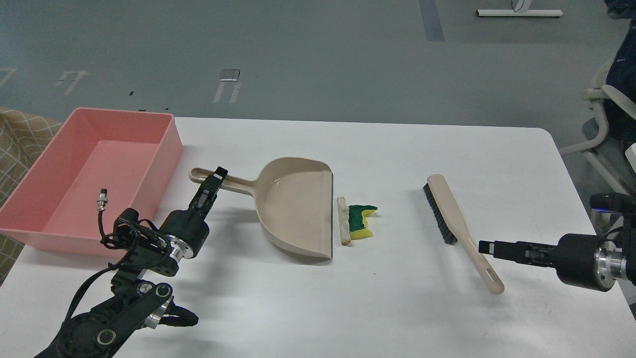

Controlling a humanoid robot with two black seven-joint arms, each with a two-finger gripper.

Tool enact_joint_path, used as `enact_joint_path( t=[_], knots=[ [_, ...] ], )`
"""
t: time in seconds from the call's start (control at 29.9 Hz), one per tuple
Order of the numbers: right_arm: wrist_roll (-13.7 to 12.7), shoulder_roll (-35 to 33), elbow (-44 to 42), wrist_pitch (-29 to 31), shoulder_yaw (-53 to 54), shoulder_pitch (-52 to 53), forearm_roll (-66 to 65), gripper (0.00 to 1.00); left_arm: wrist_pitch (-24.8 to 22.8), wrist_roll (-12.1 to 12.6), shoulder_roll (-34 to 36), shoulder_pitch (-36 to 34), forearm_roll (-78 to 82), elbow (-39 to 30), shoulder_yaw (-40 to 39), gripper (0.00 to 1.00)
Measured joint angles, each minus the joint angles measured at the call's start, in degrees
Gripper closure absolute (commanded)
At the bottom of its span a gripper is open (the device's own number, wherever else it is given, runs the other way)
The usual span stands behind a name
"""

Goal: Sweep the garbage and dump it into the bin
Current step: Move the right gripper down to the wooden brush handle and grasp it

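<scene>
On the white table (397,308), a beige dustpan (295,209) is laid as the landmark. Just right of its open lip the garbage (357,220) is found: a whitish wedge touching a yellow-green sponge piece. Left of the dustpan the pink bin (59,223) is set. Over the dustpan's handle the left pincer (214,180) is held; further right, beside the brush (454,226) handle, the right pincer (489,247) is seen. Whether either is released or clenched cannot be told.

We see a beige dustpan (293,209) at center frame on the white table (397,308). A beige brush (457,223) lies right of center, and a checkered cloth (20,144) shows at the left edge.
</scene>
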Motion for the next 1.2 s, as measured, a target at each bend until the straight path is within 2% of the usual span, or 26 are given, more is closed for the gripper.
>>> enact_joint_path(
  t=[0.5,1.0,1.17,1.2],
  knots=[
    [-1.7,2.6,-0.1,1.5,-0.6,-0.7,-1.1,0.37,0.0,-0.1,0.1,0.0,0.0,0.0,0.0,1.00],
    [-1.9,3.7,0.0,1.5,-1.2,-0.7,-1.5,0.53,0.0,-0.4,-0.3,0.1,0.0,-0.1,0.0,1.00],
    [-2.0,3.8,0.0,1.5,-1.2,-0.6,-1.6,0.62,0.0,-0.4,-0.2,0.1,0.0,-0.1,0.0,1.00],
    [-2.1,3.8,0.1,1.5,-1.2,-0.6,-1.6,0.68,0.0,-0.4,-0.2,0.1,0.0,-0.1,0.0,1.00]
  ],
)
